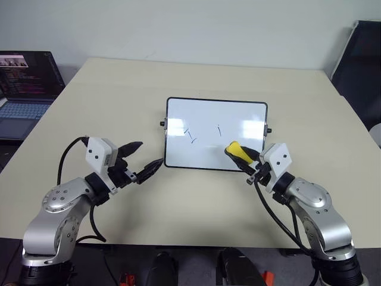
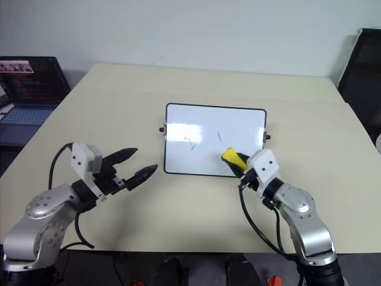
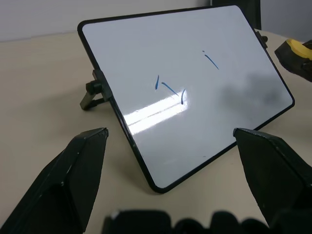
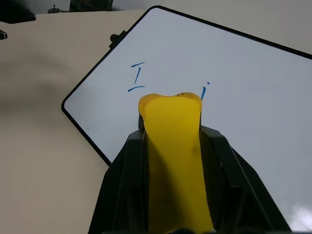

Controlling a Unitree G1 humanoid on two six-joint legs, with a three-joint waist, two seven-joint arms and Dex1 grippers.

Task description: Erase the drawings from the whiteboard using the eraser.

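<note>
Whiteboard [image 1: 215,136]: A white board in a thin black frame is seen lying on a beige table [image 1: 190,202], propped on small side knobs so that it tilts a little.

Drawings [image 1: 191,136]: Thin blue strokes are seen on the left half of the board, with one short tick [image 1: 219,128] nearer the middle. All are unerased.

Eraser [image 1: 236,151]: A yellow block is clamped between the black fingers of the right gripper [image 1: 244,158]. It is held over the board's lower right part, just beside the tick. Contact with the board cannot be confirmed.

Left gripper [image 1: 144,161]: Its jaws are spread wide and nothing is held. It hangs just off the board's lower left corner, apart from the frame.

Risk, board sliding: The board is not steadied by anything. A sideways wipe could push it across the table, or rock it on its knobs.

Risk, missed marks: The strokes are far smaller than the block. A pass held too high or too far right could leave them untouched.

Risk, eraser twisting: The block is pinched along most of its length. Hard pressure could still lever it out of the fingers.
</note>
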